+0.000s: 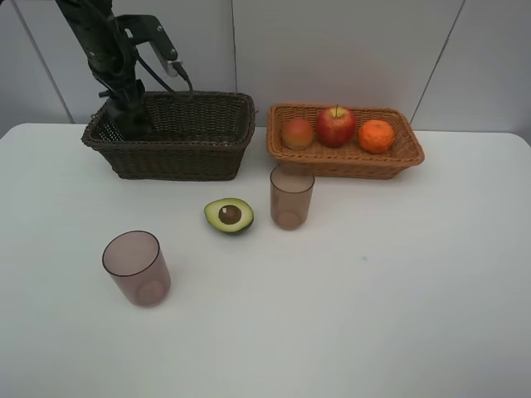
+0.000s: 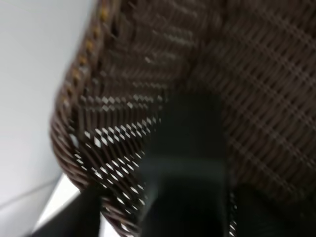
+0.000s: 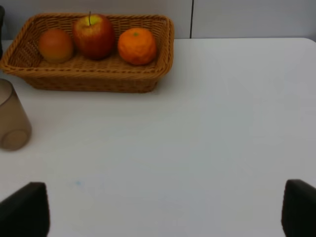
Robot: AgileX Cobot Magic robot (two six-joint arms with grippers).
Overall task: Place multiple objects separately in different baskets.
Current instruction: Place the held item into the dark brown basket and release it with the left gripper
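Left fingers (image 1: 129,123) are down inside the left end of the dark brown wicker basket (image 1: 178,156), open with a dark object between them; the wrist view is too blurred, so cannot tell whether they hold it. Right fingers (image 3: 24,210) are spread wide and empty over bare counter (image 1: 373,290). The light tan basket (image 1: 344,163) holds a peach-coloured fruit (image 1: 297,133), red apple (image 1: 335,126) and orange tangerine (image 1: 376,136) in a row. The halved avocado (image 1: 229,215) lies cut face up on the counter, with one mauve cup (image 1: 291,197) just beside it in front of the tan basket and a second mauve cup (image 1: 137,268) apart at front left.
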